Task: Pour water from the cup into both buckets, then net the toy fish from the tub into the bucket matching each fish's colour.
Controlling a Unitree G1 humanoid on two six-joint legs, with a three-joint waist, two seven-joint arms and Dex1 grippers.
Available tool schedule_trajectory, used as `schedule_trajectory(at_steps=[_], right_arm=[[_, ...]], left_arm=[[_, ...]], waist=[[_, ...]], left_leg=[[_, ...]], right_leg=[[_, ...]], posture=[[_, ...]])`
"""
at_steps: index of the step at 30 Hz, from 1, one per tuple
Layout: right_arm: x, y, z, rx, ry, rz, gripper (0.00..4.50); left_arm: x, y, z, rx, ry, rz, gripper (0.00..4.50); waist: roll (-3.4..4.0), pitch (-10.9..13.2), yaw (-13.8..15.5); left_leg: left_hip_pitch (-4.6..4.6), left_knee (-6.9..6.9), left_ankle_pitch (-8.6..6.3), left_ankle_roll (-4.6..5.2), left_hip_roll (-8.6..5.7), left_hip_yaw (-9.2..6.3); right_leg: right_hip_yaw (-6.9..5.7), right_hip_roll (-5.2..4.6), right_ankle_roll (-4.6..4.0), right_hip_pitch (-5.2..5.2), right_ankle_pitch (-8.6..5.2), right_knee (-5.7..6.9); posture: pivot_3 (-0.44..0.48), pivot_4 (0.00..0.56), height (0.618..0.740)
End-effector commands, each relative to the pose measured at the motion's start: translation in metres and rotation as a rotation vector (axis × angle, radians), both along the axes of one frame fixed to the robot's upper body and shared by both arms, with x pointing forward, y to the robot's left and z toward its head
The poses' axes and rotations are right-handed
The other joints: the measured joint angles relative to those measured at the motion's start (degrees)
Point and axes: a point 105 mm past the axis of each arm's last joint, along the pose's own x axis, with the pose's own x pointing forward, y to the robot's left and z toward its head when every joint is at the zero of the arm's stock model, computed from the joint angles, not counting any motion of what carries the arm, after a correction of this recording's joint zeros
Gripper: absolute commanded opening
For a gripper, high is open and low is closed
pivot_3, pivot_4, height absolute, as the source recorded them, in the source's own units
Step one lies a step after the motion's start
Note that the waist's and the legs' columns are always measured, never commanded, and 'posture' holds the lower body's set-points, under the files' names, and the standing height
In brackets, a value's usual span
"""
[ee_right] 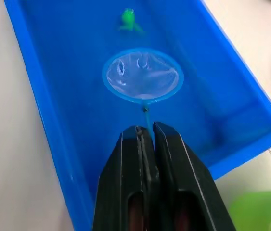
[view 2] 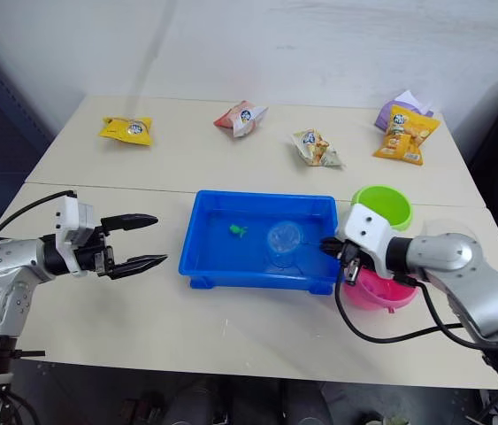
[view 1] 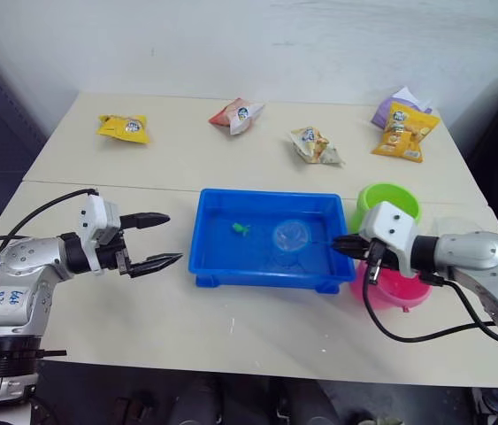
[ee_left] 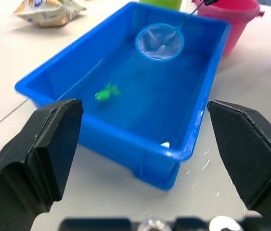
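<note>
Right gripper (ee_right: 146, 131) jaws clamping net (ee_right: 142, 76), left gripper (view 1: 158, 239) jaws apart, tub (view 1: 218, 266) on beige table (view 1: 187, 159)

The left arm reaches in low from the robot's left, forearm level, wrist straight. The left gripper (view 1: 165, 239) points sideways toward the middle, jaws spread wide with nothing between them. The right arm bends in from the right, wrist turned inward. The right gripper (ee_right: 146, 131) has its jaws pinched tight on the net's (ee_right: 142, 75) thin handle.
</note>
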Motion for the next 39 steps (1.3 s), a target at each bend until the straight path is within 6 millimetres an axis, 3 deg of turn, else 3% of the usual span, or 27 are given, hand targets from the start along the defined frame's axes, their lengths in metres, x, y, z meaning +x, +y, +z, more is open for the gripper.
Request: schedule_trajectory(at_steps=[1,11,19,23,29,39], right_arm=[[0.008,0.005,-0.005,-0.064,0.013,-0.008,0.0],[0.04,0.063,-0.016,0.024,0.04,0.094,0.0],[0.042,0.082,-0.002,0.125,-0.037,0.147,0.0],[0.038,0.074,0.008,0.147,-0.128,0.153,0.0],[0.011,0.048,0.017,0.221,-0.155,0.132,0.0],[-0.031,-0.01,0.036,0.264,-0.269,-0.028,0.0]], left_arm=[[-0.004,0.005,0.007,0.016,-0.027,0.012,4.46],[-0.011,-0.002,0.004,-0.008,-0.024,0.007,4.46],[-0.008,-0.006,0.002,-0.033,-0.021,0.011,4.46],[-0.005,-0.009,0.004,-0.053,-0.031,0.001,4.46],[0.0,-0.022,0.018,-0.119,-0.062,-0.058,4.46],[0.011,-0.068,0.036,-0.173,-0.09,-0.213,4.46]], waist=[[0.0,0.0,-0.02],[0.0,0.0,-0.2],[0.0,0.0,-0.14],[0.0,0.0,-0.01],[-0.01,0.0,0.07],[-0.02,-0.01,0.21]], left_leg=[[0.0,-0.01,0.01,-0.02,0.01,-0.01],[-0.07,-0.03,0.05,-0.08,0.0,0.05],[-0.13,-0.02,0.05,-0.07,0.0,0.05],[-0.14,-0.03,0.05,-0.07,0.0,0.04],[-0.17,-0.05,0.04,-0.07,-0.01,0.03],[-0.09,-0.03,0.04,-0.07,0.01,0.02]], right_leg=[[-0.02,0.0,0.0,-0.02,0.0,0.01],[-0.07,0.02,-0.02,-0.13,-0.01,0.12],[-0.12,0.02,-0.01,-0.17,-0.01,0.14],[-0.13,0.02,-0.01,-0.17,-0.01,0.14],[-0.16,0.02,0.0,-0.15,0.0,0.14],[-0.15,0.13,0.02,-0.01,0.01,0.09]], posture=[[0.0,0.15,0.738],[0.0,0.15,0.738],[0.0,0.15,0.738],[0.0,0.15,0.738],[0.0,0.15,0.738],[0.0,0.15,0.738]])
